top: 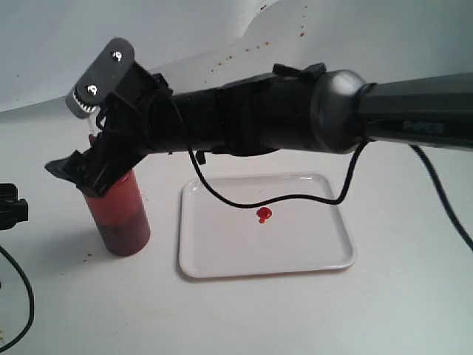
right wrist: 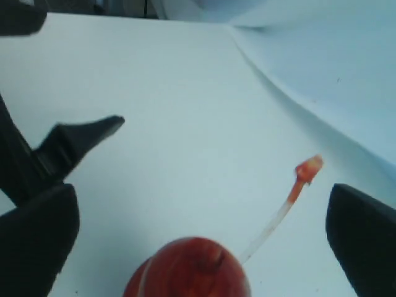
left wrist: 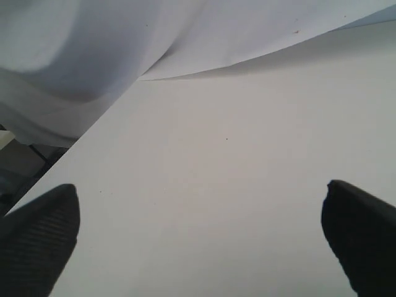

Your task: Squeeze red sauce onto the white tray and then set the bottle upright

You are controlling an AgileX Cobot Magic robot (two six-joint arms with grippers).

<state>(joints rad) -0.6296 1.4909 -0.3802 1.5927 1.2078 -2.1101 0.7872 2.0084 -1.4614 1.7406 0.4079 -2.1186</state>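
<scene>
The bottle (top: 122, 214) stands upright on the table just left of the white tray (top: 295, 251), dark red at its base. A small blob of red sauce (top: 263, 215) lies near the tray's middle. My right gripper (top: 100, 166) reaches across from the right and straddles the bottle's top. In the right wrist view the right gripper (right wrist: 201, 238) is open, with its fingers (right wrist: 37, 238) wide of the red dome (right wrist: 192, 269) and clear of it; the thin nozzle (right wrist: 291, 198) leans to one side. My left gripper (left wrist: 201, 241) is open over bare table, and shows at the far left edge (top: 9, 205).
A black cable (top: 244, 201) hangs from the right arm across the tray's far half. The wrinkled white backdrop (top: 222, 29) carries small red specks. A black pointed gripper part (right wrist: 80, 139) is in the air above the table in the right wrist view.
</scene>
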